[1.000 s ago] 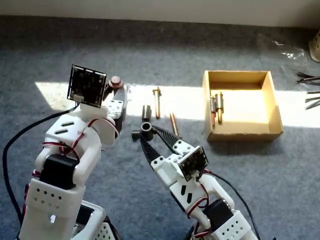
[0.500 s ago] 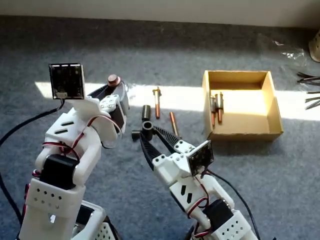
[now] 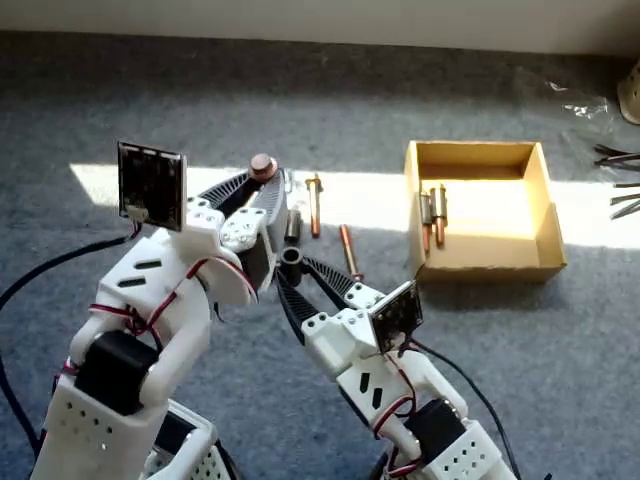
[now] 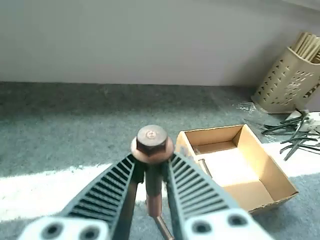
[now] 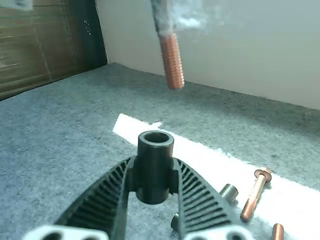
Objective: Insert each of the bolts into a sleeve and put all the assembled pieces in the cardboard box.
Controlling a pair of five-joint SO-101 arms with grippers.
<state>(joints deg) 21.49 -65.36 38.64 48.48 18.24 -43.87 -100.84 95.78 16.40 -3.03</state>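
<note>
Grey carpet [image 3: 400, 90], crossed by a band of sunlight, serves as the work surface. At left, the left gripper [image 3: 262, 178] is closed on a copper bolt [image 3: 262, 165] just under its head, so the threaded shank hangs free and points down. Just to its right and lower, the right gripper [image 3: 291, 270] is clamped around a dark sleeve [image 3: 291, 258], held upright with its open bore facing up. We judge that this grip presents hole to thread for insertion. In the right wrist view the thread tip hangs above the bore, apart from it and not yet entered. Two loose bolts [image 3: 314, 203] farther right and two spare sleeves near the held one lie on the carpet, presumably awaiting their turn. At far right, the cardboard box [image 3: 480, 262] holds two assembled pieces [image 3: 432, 212] lying side by side near its left wall.
</note>
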